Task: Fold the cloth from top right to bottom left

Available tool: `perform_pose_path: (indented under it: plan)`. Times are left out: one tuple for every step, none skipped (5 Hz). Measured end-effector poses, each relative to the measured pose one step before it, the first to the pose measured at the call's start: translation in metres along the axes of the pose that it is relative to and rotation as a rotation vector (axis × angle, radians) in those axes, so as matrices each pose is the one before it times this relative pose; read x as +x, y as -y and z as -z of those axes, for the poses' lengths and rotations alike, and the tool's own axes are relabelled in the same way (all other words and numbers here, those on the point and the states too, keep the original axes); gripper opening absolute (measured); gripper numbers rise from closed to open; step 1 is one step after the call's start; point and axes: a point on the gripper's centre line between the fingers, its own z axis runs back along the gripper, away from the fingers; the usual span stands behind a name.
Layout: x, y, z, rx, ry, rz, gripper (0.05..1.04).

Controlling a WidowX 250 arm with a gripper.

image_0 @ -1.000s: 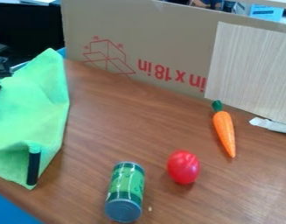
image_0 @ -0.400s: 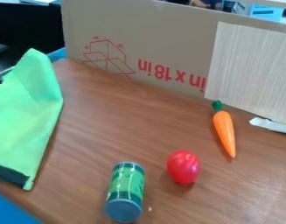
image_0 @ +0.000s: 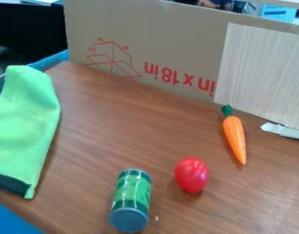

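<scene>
A bright green cloth [image_0: 23,123] lies at the left of the table and runs out past the left edge of the view. Its upper end is raised in a rounded fold near the blue edge at the back. The right side slants down to a narrow lower corner close to the table's front edge. Across that lower end lies a dark strip [image_0: 11,184].
On the wooden table [image_0: 127,137] stand a green can [image_0: 132,196] at the front and a red tomato-like object [image_0: 191,174]. Farther right lies an orange carrot [image_0: 234,137]. A cardboard panel [image_0: 176,50] walls off the back.
The cloth's raised top has moved left and sunk lower, and its right edge has shifted left. Its dark strip swung from upright to slanting. The black gripper has gone out past the left edge.
</scene>
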Motion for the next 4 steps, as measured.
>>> perform_pose_path:
  plan:
    - [0.00146,-0.00269,-0.00041,0.0195,0.0074,-0.0206,0.463]
    - [-0.00009,0.00075,-0.00007,-0.0016,-0.0012,-0.004,0.793]
    - [-0.00085,0.00428,-0.00024,-0.0176,-0.0069,0.0175,0.993]
    - [0.0016,0.00958,-0.00894,-0.0139,0.0123,0.0441,1.001]
